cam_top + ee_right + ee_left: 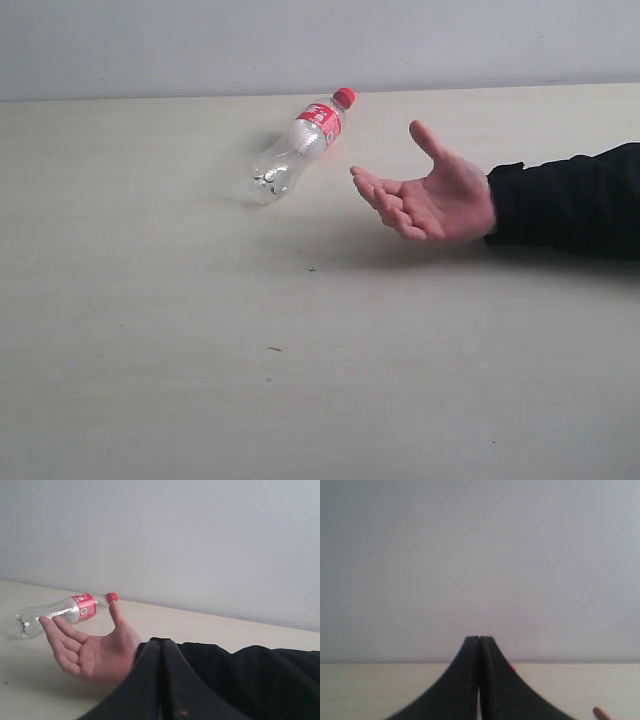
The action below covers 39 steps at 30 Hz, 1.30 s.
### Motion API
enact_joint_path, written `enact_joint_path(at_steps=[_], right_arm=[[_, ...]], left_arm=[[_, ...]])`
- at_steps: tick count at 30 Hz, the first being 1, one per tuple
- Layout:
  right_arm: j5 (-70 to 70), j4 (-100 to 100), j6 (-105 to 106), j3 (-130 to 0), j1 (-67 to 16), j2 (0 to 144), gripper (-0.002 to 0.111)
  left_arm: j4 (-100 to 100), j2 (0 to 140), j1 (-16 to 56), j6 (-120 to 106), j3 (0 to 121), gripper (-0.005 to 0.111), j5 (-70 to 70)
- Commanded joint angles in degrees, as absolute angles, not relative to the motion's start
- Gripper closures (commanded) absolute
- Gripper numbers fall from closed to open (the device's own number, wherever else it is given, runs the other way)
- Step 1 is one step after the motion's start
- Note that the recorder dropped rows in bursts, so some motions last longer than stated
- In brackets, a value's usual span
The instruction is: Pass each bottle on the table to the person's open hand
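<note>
One clear cola-shaped bottle (pixel 298 146) with a red label and red cap lies on its side on the pale table (pixel 200 350), cap toward the back wall. The same bottle (pixel 62 612) shows in the right wrist view, beyond the hand. The person's open hand (pixel 430 195), palm up on a black-sleeved arm, hovers just right of the bottle; the hand (pixel 87 647) is empty. Neither gripper shows in the exterior view. My left gripper (pixel 479 639) is shut and holds nothing. My right gripper (pixel 161 641) is shut too, short of the person's wrist. The other three bottles are out of view.
The black sleeve (pixel 570 200) reaches in from the right edge of the table. A plain pale wall (pixel 320 40) runs along the table's far edge. A few tiny dark specks (pixel 273 349) mark the tabletop in front.
</note>
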<state>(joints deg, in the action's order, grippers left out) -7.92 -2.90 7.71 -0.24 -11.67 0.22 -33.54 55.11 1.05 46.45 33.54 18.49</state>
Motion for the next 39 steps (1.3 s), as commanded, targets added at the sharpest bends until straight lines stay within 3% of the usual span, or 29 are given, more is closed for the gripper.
enact_joint_path(at_steps=[1,10,19,25,32,36,39], right_arm=[[-7.7,-3.0,7.3,0.0,-11.3,0.0,0.108],[-7.7,-2.9,7.3,0.0,-11.3,0.0,0.108],[-7.7,-3.0,7.3,0.0,-11.3,0.0,0.108],[-7.7,-3.0,7.3,0.0,-11.3,0.0,0.108],[-7.7,-3.0,7.3,0.0,-11.3,0.0,0.108],[-7.7,-2.9,7.3,0.0,-11.3,0.0,0.108],[-7.7,-2.9,7.3,0.0,-11.3,0.0,0.108]], left_arm=[[-52.1,68.3,2.2,58.9,45.9,0.107,7.0],[-57.0,83.6,7.1,48.5,62.5,0.107,-18.9],[-19.3,100.3,8.0,4.3,86.9,0.107,-49.7],[7.1,110.0,9.2,-8.5,101.1,0.107,-56.7],[9.7,118.1,16.0,-8.6,110.9,0.106,-55.6],[9.7,122.9,20.1,-8.5,114.8,0.087,-55.5],[9.7,126.5,22.5,-8.4,117.3,0.060,-55.1]])
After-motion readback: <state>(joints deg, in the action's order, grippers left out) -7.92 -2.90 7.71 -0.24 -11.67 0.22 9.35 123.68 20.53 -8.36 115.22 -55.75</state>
